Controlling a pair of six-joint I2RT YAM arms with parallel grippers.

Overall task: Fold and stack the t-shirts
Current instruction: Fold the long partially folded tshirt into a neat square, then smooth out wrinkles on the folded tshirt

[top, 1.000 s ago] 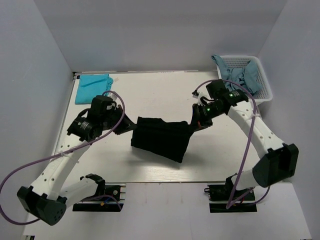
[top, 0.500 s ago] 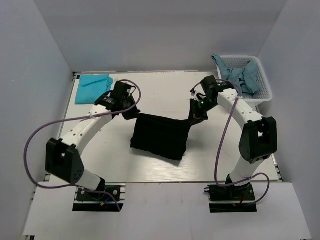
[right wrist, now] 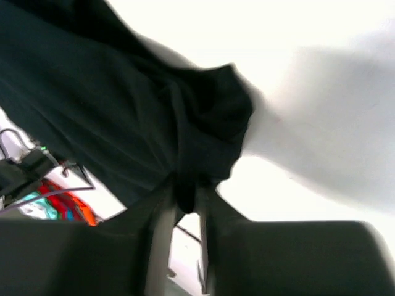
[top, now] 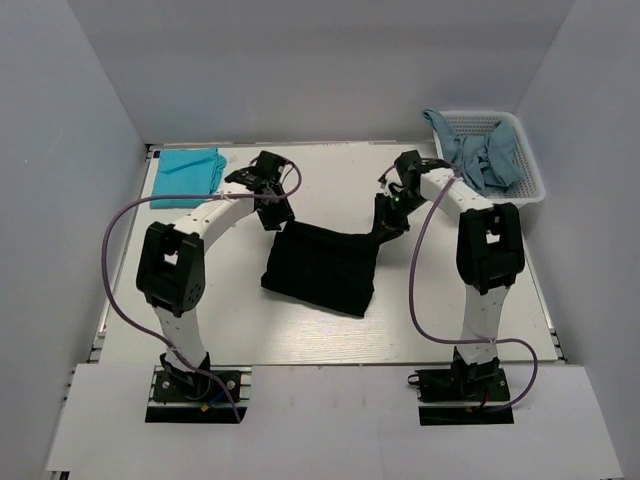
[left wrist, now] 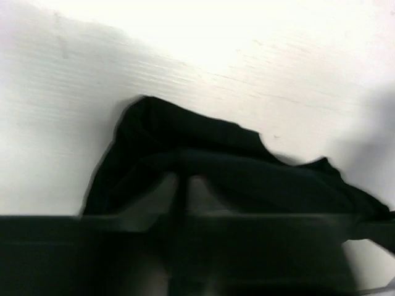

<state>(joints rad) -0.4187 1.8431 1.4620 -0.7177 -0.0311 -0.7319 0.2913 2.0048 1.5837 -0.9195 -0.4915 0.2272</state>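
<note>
White bench (top: 330, 180) carries the black t-shirt (top: 322, 268) at its middle, long axis left to right, body spread nearward of both arms; right tool (top: 388, 222) pinches its far right corner; left tool (top: 276, 215) meets the far left corner, grip unclear.

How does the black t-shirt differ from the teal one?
The black t-shirt is larger, mid-table; the teal t-shirt is smaller, in the far left corner. The left gripper and right gripper meet the black one's far corners; the teal one lies untouched. Only the teal one rests fully on the table.
</note>
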